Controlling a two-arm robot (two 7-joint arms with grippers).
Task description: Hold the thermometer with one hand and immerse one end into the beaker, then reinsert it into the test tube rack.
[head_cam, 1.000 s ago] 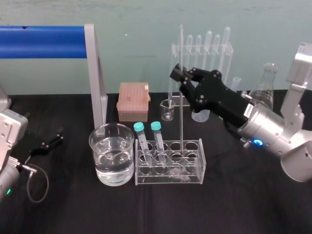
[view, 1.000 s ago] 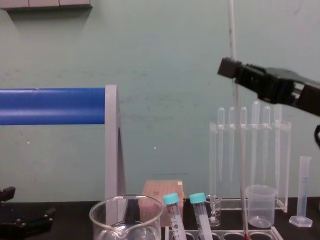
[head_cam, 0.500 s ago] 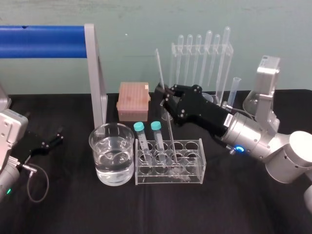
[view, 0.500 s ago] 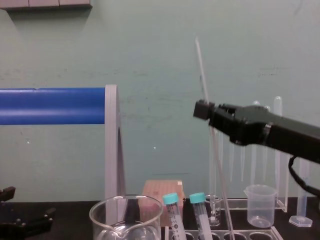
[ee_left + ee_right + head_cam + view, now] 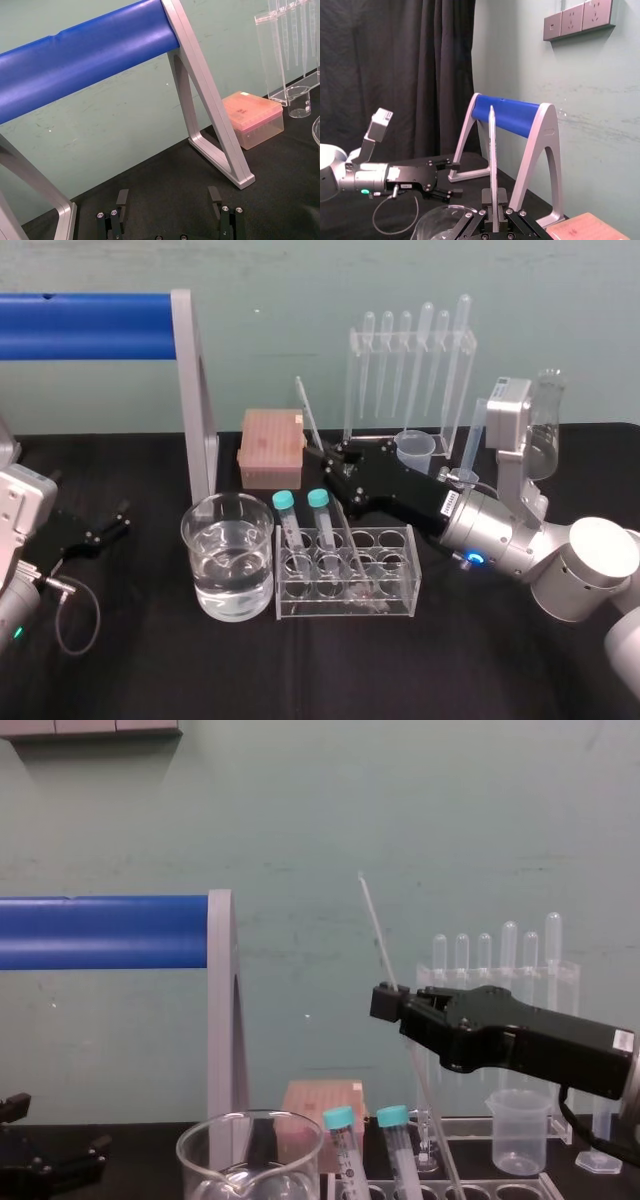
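The thermometer [image 5: 305, 410] is a thin clear rod leaning top-left, its lower end down inside the test tube rack [image 5: 396, 604] near the third column of holes. My right gripper [image 5: 335, 468], the long black hand on a silver wrist, is shut on the rod partway up, just behind and above the rack. In the chest view the thermometer [image 5: 372, 920] slants up out of the gripper [image 5: 386, 1002]; the right wrist view shows the rod [image 5: 492, 150] clamped between the fingers [image 5: 485, 207]. The water-filled beaker [image 5: 227, 565] stands left of the rack. My left gripper [image 5: 169, 210] rests open at far left.
Two teal-capped tubes [image 5: 285, 502] stand in the rack's left holes. Behind are a pink tip box [image 5: 272, 445], a tall pipette stand [image 5: 410, 350], a small plastic beaker [image 5: 415, 447] and a flask [image 5: 545, 430]. A blue-barred frame [image 5: 90, 325] spans the back left.
My right gripper has come down and to the left with the thermometer. The rod has gone from upright to leaning top-left, its lower end staying in the rack. The left arm has not moved.
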